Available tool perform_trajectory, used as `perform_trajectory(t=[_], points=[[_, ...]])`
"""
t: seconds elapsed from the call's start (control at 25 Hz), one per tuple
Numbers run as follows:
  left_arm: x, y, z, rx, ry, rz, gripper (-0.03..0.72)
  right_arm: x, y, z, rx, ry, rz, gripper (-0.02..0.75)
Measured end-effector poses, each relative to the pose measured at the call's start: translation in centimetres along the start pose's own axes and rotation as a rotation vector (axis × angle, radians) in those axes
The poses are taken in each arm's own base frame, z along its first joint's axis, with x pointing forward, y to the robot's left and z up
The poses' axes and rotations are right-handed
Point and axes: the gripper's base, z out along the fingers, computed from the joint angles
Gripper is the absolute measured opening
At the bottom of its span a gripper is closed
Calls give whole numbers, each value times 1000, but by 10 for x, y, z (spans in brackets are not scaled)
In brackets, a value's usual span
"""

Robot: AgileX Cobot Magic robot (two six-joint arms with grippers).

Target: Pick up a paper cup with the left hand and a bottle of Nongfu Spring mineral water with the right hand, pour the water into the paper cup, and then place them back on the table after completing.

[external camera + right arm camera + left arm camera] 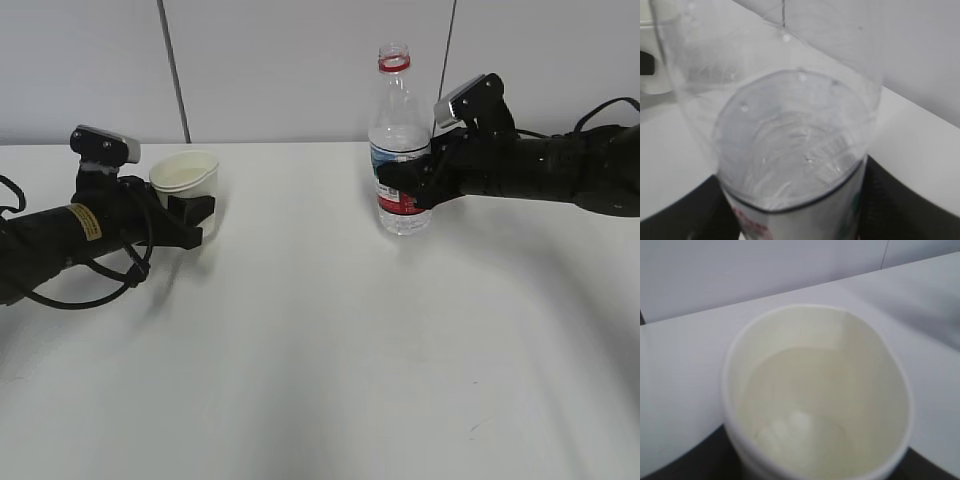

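The white paper cup [184,176] stands upright at the left, on or just above the table [320,350]. My left gripper [196,214], on the arm with the yellow sticker, is shut on its lower wall. In the left wrist view the cup [815,390] fills the frame, and glints low inside suggest clear water. The clear Nongfu Spring bottle [400,140] stands upright and uncapped with a red neck ring, partly full. My right gripper [405,188] is shut on its red-and-white label. In the right wrist view the bottle [790,140] sits between dark fingers [910,210].
A grey panelled wall [300,60] runs behind the table's far edge. The cup and the left gripper also show at the top left of the right wrist view [655,50]. Black cables [90,290] loop beside the left arm.
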Motion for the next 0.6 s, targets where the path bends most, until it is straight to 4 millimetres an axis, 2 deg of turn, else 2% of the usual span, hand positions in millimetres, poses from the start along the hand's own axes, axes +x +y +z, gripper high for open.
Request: perform_trajectory(t=[0.24,0.48,0.6], points=[[1,2,1,-24,-7,-9,375,0,0,0,1,-1,-1,437],[20,4,6,-22,2,-43,375,-2,1,0,-9,-19,3,437],[21,5,6,-29,-5,-55,375,-2,1,0,-11,-22,3,437]])
